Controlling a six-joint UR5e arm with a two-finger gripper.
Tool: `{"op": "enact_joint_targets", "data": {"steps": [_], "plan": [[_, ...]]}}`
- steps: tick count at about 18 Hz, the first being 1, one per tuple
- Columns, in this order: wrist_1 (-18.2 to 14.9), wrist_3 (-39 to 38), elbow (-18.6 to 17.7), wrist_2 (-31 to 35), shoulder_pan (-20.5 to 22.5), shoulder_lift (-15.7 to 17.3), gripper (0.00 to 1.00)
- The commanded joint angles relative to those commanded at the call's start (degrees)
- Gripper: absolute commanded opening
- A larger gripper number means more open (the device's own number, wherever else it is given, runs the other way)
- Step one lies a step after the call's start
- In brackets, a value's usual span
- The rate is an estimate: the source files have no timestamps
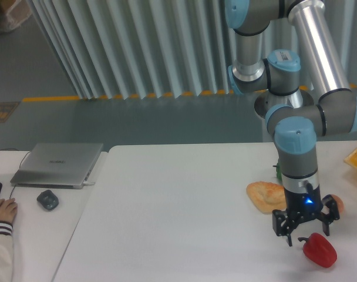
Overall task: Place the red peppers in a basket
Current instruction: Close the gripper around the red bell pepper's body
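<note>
Backing the white table (laptop at left) are grey ribbed panels.

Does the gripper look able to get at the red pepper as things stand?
Probably yes. The gripper hangs with open jaws just above and left of the red pepper, which lies alone on bare table; the bread sits farther back, out of the way.

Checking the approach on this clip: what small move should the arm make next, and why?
Probably shift slightly toward the red pepper and lower. The open end effector hangs just above and beside the pepper, which lies on the table, not yet between the fingers.
</note>
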Motion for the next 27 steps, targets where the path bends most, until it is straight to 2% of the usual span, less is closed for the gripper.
{"op": "enact_joint_targets", "data": {"steps": [7,19,27], "plan": [[0.3,-6.0,-0.2,2.8,0.2,-1.7,1.00],[0.8,-6.0,-0.3,3.2,-0.8,-3.8,1.00],[0.8,-5.6,-0.5,3.1,-0.5,-3.9,1.00]]}}
